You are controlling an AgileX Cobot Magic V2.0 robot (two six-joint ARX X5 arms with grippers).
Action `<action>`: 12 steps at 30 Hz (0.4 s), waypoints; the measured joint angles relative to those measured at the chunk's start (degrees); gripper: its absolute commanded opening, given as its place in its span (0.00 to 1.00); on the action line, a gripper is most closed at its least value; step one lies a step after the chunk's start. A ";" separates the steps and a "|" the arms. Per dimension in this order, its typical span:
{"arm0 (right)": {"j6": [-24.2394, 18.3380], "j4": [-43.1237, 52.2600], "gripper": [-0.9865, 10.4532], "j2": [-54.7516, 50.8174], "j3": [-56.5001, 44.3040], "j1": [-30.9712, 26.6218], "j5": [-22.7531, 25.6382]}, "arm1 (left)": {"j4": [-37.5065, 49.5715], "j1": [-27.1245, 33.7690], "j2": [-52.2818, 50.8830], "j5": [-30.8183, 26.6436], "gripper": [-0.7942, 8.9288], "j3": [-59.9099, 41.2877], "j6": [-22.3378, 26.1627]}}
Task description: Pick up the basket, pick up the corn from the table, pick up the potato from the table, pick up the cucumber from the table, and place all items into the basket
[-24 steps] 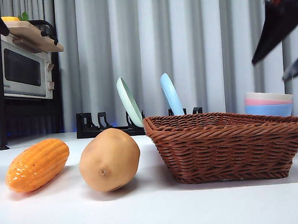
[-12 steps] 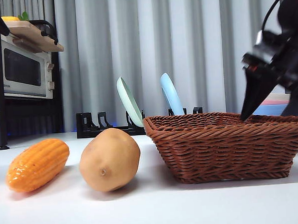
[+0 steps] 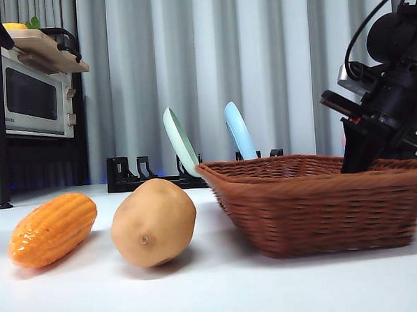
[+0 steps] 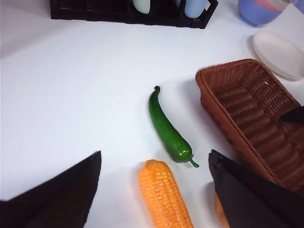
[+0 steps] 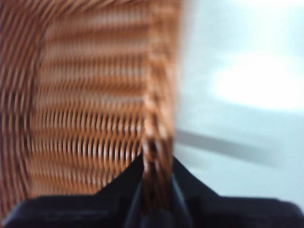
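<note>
The brown wicker basket [image 3: 316,206] stands on the white table [image 3: 201,289] at the right. My right gripper [image 3: 359,158] is shut on its right rim, and the right wrist view shows the jaws pinching the braided rim [image 5: 154,142]. The basket is blurred there. The orange corn [image 3: 53,229] and the tan potato [image 3: 153,222] lie left of the basket. My left gripper [image 4: 155,154] is open and hovers above the corn [image 4: 164,194] and the dark green cucumber [image 4: 167,130], beside the basket [image 4: 251,114]. The cucumber is hidden in the front view.
A black rack [image 3: 153,174] with a green plate [image 3: 181,142] and a blue plate [image 3: 239,132] stands behind. A microwave [image 3: 31,99] is at the far left. Stacked bowls [image 4: 261,9] and a white plate [image 4: 280,52] sit beyond the basket.
My right gripper came down from the top right onto the basket's right rim and shut on it. The basket has shifted slightly and looks blurred. Corn and potato have not moved.
</note>
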 measured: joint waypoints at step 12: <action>2.51 -3.04 0.08 -13.49 0.50 -0.39 0.96 | 1.36 -5.62 9.73 1.49 0.47 2.73 -3.85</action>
